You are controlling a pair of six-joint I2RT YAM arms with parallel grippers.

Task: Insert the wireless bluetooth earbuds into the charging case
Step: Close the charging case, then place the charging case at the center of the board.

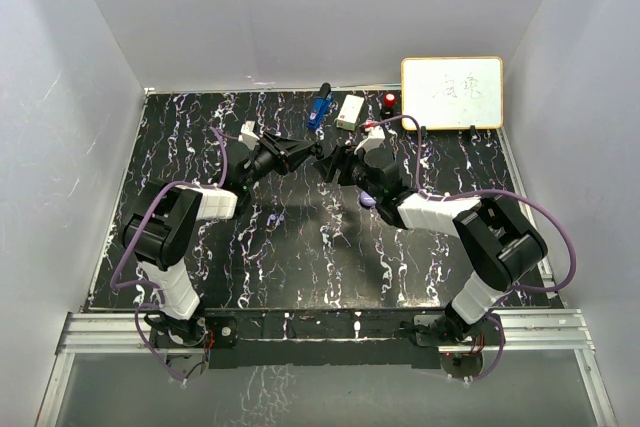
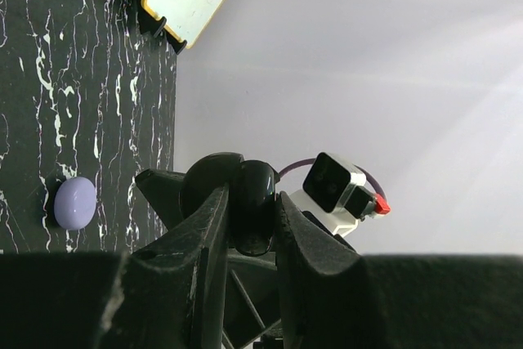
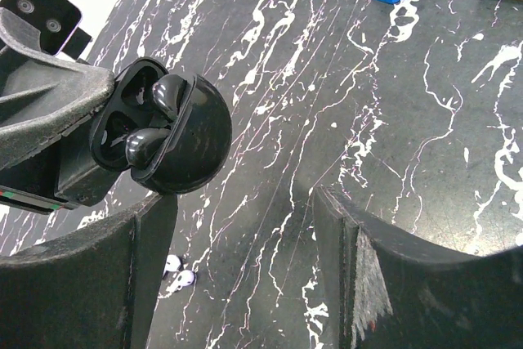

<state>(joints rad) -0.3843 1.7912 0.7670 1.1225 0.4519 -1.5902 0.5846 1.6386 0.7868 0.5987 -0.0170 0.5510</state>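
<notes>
Links: left arm [image 1: 160, 229] and right arm [image 1: 500, 237], black with white shells.
Cables [image 2: 294, 164]: purple.
Fingers [image 3: 73, 284]: black, seemingly matte plastic.

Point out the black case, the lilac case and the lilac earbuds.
black case [image 3: 200, 138], right wrist view, round outer shell.
lilac case [image 2: 75, 203], left wrist view, top centre.
lilac earbuds [image 3: 185, 277], right wrist view, one bud.

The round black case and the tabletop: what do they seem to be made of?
The black case looks like glossy moulded plastic: light glints off its smooth, curved shell. The tabletop looks like black marble with white veins, but I cannot tell whether it is real stone or a printed sheet.
</notes>
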